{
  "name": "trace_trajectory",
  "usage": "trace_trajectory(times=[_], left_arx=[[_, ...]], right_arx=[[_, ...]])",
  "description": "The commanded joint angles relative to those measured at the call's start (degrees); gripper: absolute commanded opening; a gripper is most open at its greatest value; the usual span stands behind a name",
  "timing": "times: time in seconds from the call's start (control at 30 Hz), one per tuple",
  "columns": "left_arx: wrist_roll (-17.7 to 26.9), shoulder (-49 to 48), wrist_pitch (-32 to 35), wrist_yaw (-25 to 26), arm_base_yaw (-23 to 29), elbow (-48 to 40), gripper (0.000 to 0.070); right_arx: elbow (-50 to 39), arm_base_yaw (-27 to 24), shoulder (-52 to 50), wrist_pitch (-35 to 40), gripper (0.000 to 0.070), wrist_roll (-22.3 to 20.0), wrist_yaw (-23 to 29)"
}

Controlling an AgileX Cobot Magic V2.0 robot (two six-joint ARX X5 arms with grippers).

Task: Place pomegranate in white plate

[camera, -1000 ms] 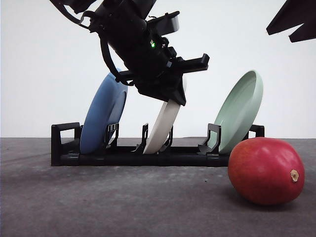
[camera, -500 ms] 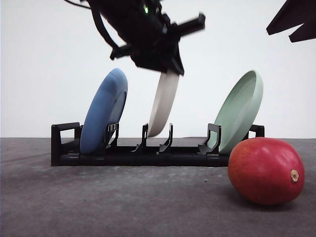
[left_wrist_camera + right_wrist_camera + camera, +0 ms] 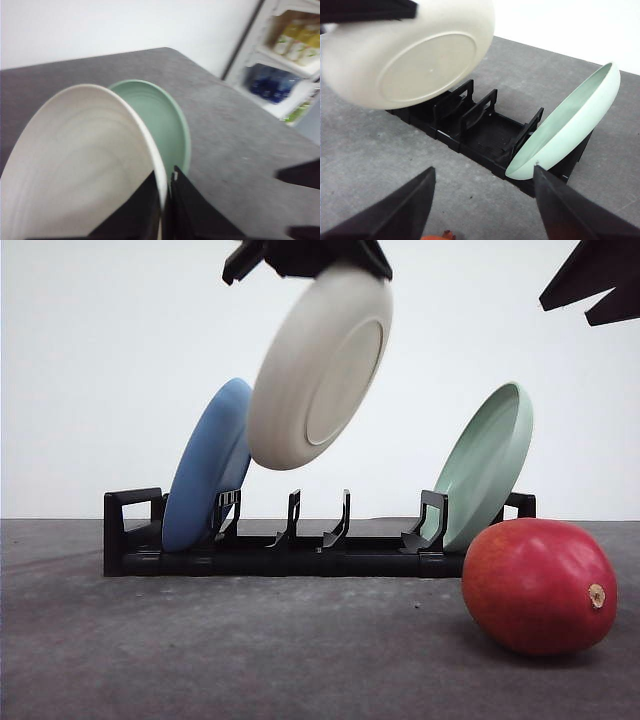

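Front view has my left gripper (image 3: 335,265) at the top edge of the frame, clamped on the rim of the white plate (image 3: 320,365), which hangs below it in the air, tilted, its underside turned toward my camera. Under the plate sits the black rack (image 3: 300,545) on the grey table (image 3: 250,660), its middle slots open. Below and to the left of the gripper the blue plate (image 3: 210,465) leans in the rack's left end; below and to its right the pale green plate (image 3: 487,465) leans in the right end.

On the left wrist view I see the fingers (image 3: 190,210) closed on either side of the white plate's (image 3: 75,165) edge, with the pale green plate (image 3: 167,125) just past it.

My right gripper (image 3: 482,205) stands wide open, its two dark fingers spread well apart and holding nothing; from its wrist camera I look over the rack (image 3: 475,127), the pale green plate (image 3: 565,127) ahead of it and the white plate (image 3: 410,55) held up nearer, at the upper left. A sliver of the pomegranate (image 3: 440,236) shows between the fingers.

In the front view the pomegranate (image 3: 538,585) lies on the table in front of the rack's right end, well below the right gripper (image 3: 595,280), stem nub facing right, far down and to the right of the left gripper
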Motion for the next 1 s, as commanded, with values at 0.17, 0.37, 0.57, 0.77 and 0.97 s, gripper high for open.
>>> trace_trajectory(times=[0.17, 0.37, 0.57, 0.77, 0.97], left_arx=[[-3.33, -3.98, 0.15, 3.66, -1.56, -1.05, 0.001], [-2.67, -9.39, 9.03, 3.65, -2.9, -10.45, 0.001], [-1.94, -15.99, 12.41, 1.12, -4.02, -20.62, 0.001], [1.08, -20.37, 11.88, -0.57, -5.12, -28.21, 0.001], [15.83, -18.75, 7.98, -5.13, -9.28, -30.05, 0.001]], right_arx=[[0.87, 0.26, 0.3, 0.1, 0.0397, -0.23, 0.17], [0.87, 0.26, 0.31, -0.34, 0.0396, -0.24, 0.2], [0.87, 0.26, 0.31, -0.87, 0.0396, -0.24, 0.2], [0.87, 0.26, 0.31, -1.14, 0.0397, -0.22, 0.17], [0.87, 0.26, 0.32, -1.16, 0.0396, -0.24, 0.19]])
